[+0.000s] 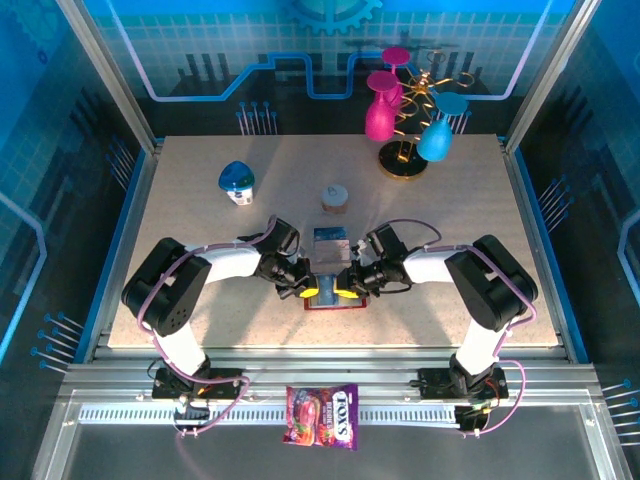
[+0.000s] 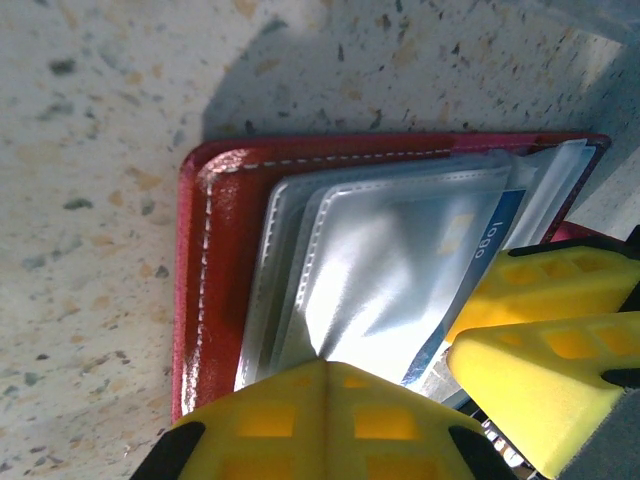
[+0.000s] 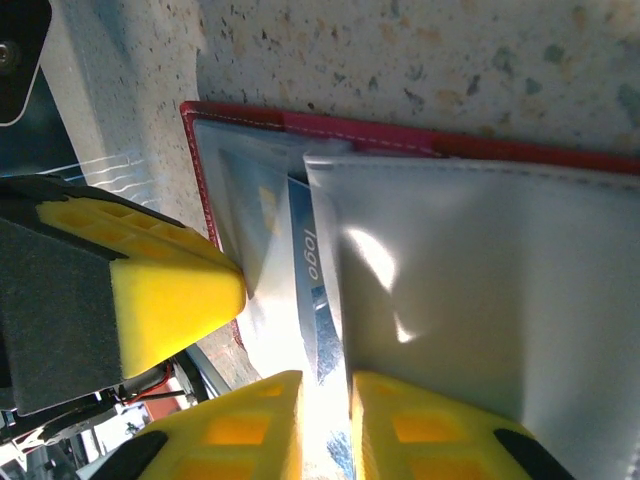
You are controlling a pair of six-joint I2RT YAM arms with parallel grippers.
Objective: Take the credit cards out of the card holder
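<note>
The left gripper (image 1: 301,292) hangs closed over the red folding card holder (image 2: 195,290). The right gripper (image 3: 325,420), facing it, is part open over a blue-and-white plastic card (image 3: 305,250).

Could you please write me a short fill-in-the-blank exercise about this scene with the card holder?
1. The open holder is ___ in colour.
2. The blue-and-white card inside it bears the word "___".
3. The fingers pressing on it have ___ pads.
Missing words: red; logo; yellow.
</note>
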